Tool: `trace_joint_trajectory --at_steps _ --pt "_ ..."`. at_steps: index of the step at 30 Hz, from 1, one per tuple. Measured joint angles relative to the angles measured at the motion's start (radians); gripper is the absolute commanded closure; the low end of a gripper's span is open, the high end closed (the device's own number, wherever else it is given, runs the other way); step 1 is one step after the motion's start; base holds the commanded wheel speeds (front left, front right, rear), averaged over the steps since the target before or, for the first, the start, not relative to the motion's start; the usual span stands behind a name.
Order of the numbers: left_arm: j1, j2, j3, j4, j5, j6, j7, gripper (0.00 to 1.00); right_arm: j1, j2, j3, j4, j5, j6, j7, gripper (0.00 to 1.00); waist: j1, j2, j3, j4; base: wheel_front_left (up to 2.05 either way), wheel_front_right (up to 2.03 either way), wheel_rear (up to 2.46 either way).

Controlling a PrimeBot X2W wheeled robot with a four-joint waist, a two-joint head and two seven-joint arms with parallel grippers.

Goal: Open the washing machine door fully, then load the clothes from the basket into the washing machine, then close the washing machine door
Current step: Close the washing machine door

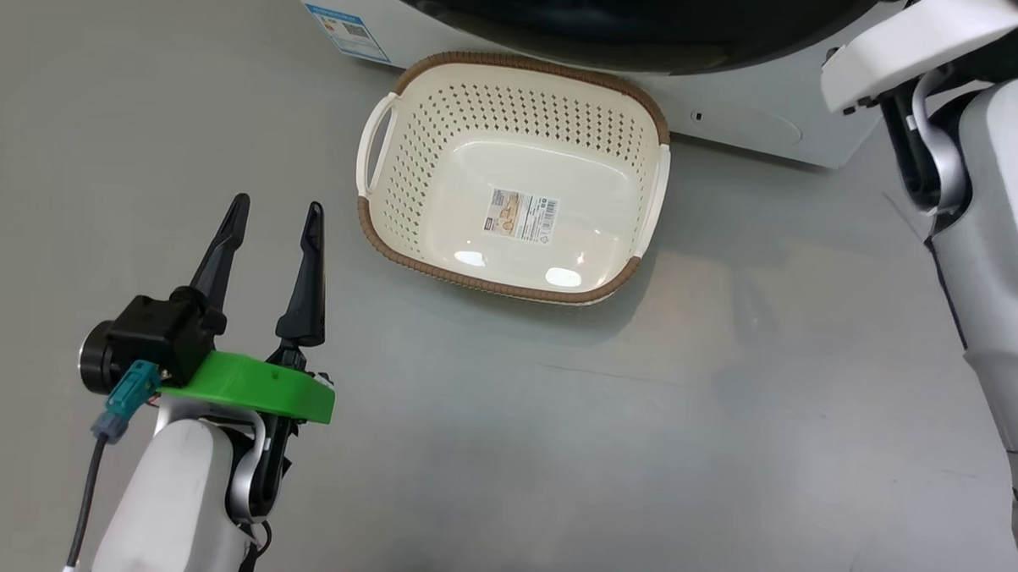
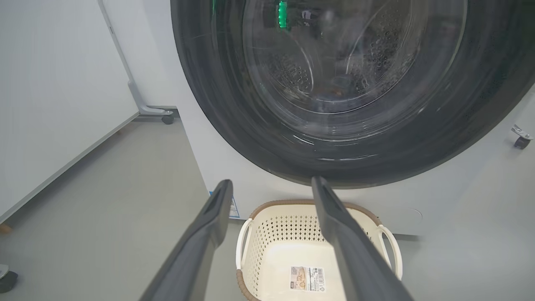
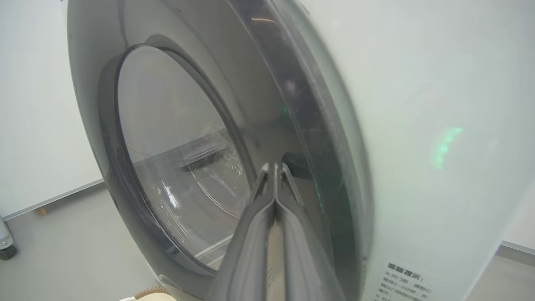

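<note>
When looking from the left wrist, can see the washing machine door (image 2: 234, 104) lying across the front of the washing machine (image 2: 225, 179), with its wide black ring around the clear glass and the perforated steel drum (image 2: 376, 54) dim behind it. Much blurred there, so cannot tell whether fully latched or a little ajar. Behind the glass also a small brownish spot (image 2: 334, 90), too blurred to name. From the right wrist, seen slantwise: glossy ring, bulging glass, dark edge next to the white front.

Right gripper (image 3: 273, 166): jaws pressed together with nothing between them, tips up at the dark ring near the door's edge. Touching or just short of it, cannot tell.

Just below the door, on the grey floor (image 1: 639, 451) and close against the foot of the machine: the basket (image 1: 516, 70). Cream-white with many holes, brown woven-look rim, two white side handles, standing upright, bare bottom showing with a paper label (image 1: 522, 216) in the middle. Low on the machine front, to the left of the basket, a blue QR sticker (image 1: 348, 31).

Left gripper (image 1: 276, 206): jaws spread wide and holding nothing, over the floor to the left of the basket and apart from it, fingers pointing toward the machine, green collar (image 1: 251, 387) behind them.

Further out, at the left in the left wrist view, a white panel (image 2: 54, 83) on a wheeled stand.
</note>
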Motion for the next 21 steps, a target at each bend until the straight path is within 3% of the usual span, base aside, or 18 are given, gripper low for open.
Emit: trace_joint_trajectory --at_steps 15,21 --pt "-0.038 -0.002 -0.029 -0.003 -0.043 0.0 0.0 0.0 -0.075 0.02 0.002 0.075 -0.009 -0.005 -0.034 1.0 0.0 0.0 0.074 0.024 0.0 0.0 0.0" --pt "-0.04 -0.002 -0.02 0.011 -0.043 0.0 0.0 0.0 -0.067 0.022 0.006 0.108 -0.006 0.012 -0.056 1.0 0.0 0.0 0.058 0.017 0.0 0.0 0.0"
